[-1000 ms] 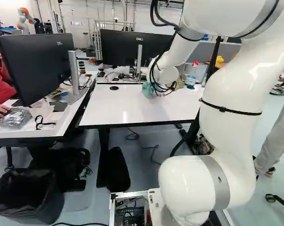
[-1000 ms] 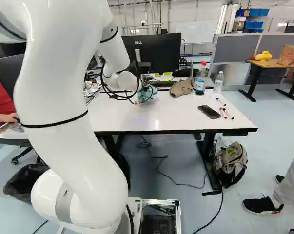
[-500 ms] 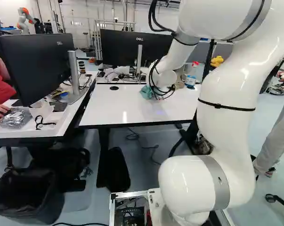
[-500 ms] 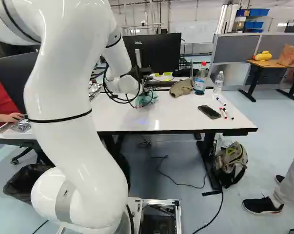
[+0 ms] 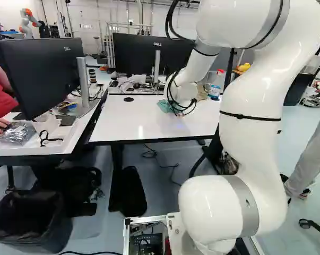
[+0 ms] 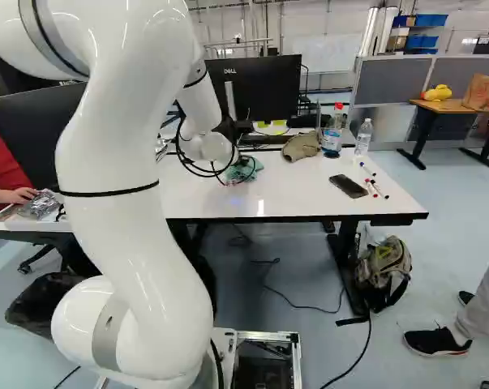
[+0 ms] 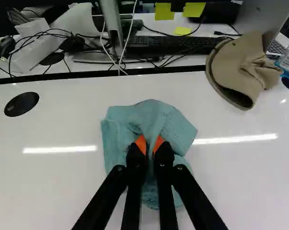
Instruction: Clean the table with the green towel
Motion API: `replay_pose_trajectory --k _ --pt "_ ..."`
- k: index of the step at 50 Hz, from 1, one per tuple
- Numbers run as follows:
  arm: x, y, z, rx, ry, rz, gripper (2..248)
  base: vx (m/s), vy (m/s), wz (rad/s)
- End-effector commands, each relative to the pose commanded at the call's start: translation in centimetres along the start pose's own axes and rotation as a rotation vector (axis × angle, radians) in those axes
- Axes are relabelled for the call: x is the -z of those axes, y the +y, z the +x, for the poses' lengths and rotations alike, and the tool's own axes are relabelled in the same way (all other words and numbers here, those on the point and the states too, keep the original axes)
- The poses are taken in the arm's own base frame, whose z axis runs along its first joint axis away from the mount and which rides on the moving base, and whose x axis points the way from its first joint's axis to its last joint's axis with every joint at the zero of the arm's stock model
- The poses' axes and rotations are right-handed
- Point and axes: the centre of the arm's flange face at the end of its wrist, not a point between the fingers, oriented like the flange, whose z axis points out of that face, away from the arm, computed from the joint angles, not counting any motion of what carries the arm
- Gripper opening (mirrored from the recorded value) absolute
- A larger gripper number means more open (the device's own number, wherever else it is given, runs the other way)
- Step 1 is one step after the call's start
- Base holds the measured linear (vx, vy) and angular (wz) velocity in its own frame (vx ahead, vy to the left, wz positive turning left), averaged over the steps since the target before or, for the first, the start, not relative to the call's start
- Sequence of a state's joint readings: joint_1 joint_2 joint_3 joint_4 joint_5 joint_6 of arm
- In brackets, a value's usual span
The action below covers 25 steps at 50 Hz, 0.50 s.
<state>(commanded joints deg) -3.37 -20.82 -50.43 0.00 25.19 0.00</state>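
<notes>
The hand (image 7: 149, 145) pinches the towel (image 7: 172, 125) on the desk (image 7: 53, 187); wiping seems the step, next wanting a low, level sweep

- Bright, even light fills the room.
- Wrist view: long white glare streaks lie on the glossy surface (image 7: 58, 191), one on each side of the green towel (image 7: 118, 139).
- Base views: a small glare patch shines nearer the base than the towel.
- Highlights gleam along the white arm (image 6: 114, 235).
- Dimmer floor (image 6: 289, 251) under the surface.
</notes>
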Motion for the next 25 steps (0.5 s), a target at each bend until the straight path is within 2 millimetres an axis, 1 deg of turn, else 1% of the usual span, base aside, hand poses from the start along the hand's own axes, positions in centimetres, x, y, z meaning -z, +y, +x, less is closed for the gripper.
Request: replay_pose_trajectory --k 5,25 --pt "-0.44 0.00 -0.41 0.000 -0.010 0.000 37 0.000 0.000 0.000" --pt "-0.44 0.00 -0.46 0.000 -0.016 0.000 37 0.000 0.000 0.000"
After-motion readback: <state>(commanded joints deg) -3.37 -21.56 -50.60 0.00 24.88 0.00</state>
